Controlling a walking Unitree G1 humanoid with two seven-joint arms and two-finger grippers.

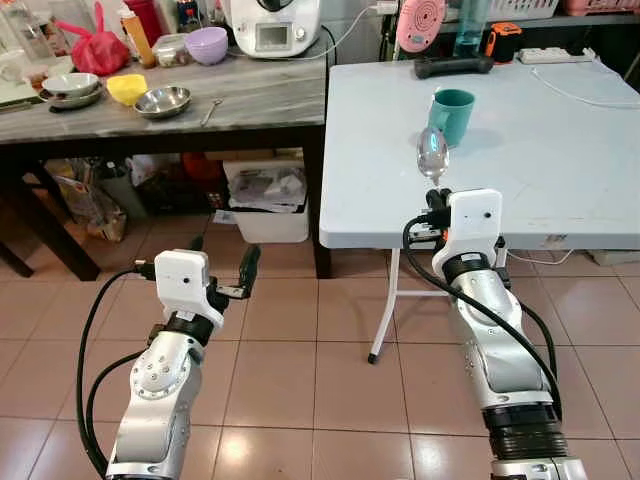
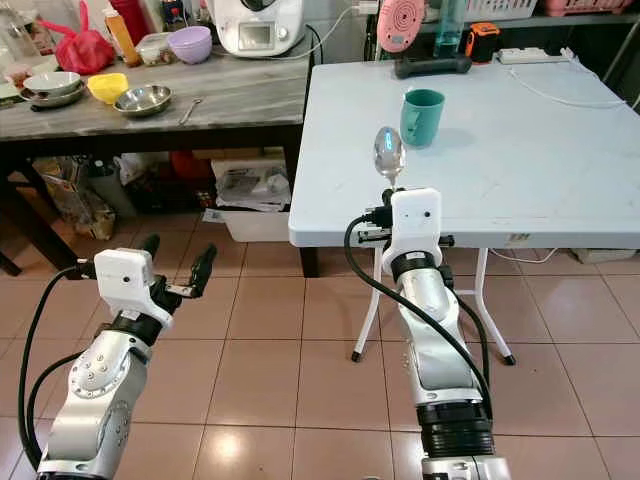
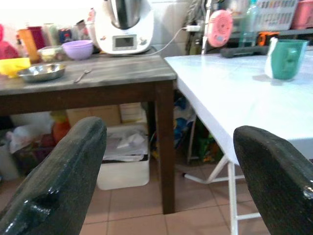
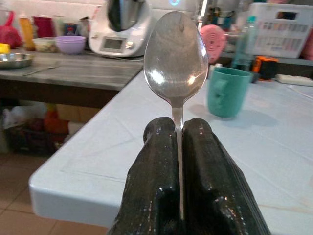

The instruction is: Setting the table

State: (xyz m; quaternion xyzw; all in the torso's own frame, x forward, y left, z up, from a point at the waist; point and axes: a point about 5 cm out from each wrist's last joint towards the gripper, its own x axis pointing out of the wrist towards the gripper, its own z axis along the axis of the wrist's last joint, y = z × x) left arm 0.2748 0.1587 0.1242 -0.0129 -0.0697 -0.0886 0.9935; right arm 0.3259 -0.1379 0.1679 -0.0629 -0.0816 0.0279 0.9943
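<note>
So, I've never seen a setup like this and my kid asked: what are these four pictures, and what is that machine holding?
It is a walking humanoid robot with two silver arms. The two wide pictures come from cameras on its head, looking down; the other two come from cameras on its wrists. The right gripper is shut on a shiny metal spoon, bowl upward, at the near edge of a white folding table. On that table stands a teal green mug. The left gripper is open, holding nothing, above the tiled floor. To the robot's left is a dark wooden table with bowls and a white kitchen appliance.
</note>
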